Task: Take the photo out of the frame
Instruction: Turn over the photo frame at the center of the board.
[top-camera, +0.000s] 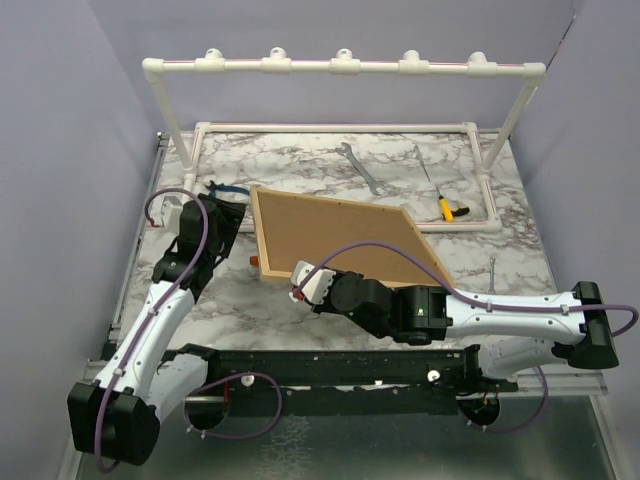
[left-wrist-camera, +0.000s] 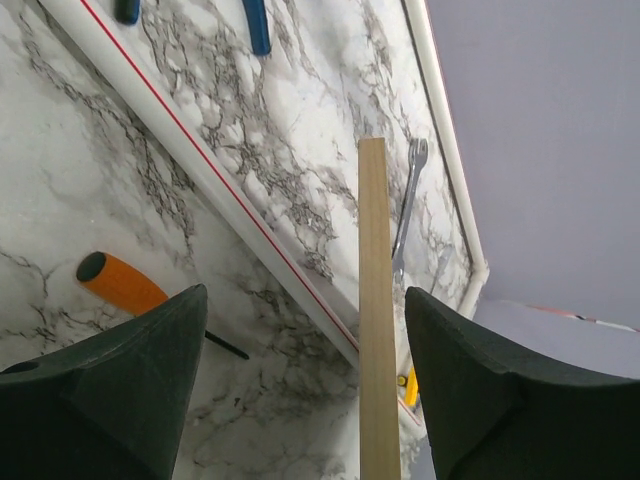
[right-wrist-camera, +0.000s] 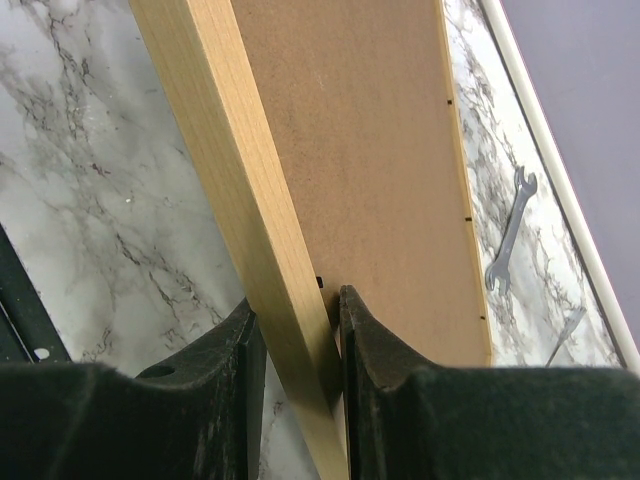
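Frame is held brown back up above the table, its long axis running left to right. Right gripper is clamped on its near wooden edge. Left gripper stands wide, jaws either side of the left edge without touching it. Photo is out of sight, presumably beneath that back.

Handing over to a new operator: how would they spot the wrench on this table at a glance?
On the marble table, look inside the white pipe rack at the far side. Just beyond the far edge of the frame lies the wrench: bare silver metal with no handle grip, unlike the yellow-handled screwdriver to its right.
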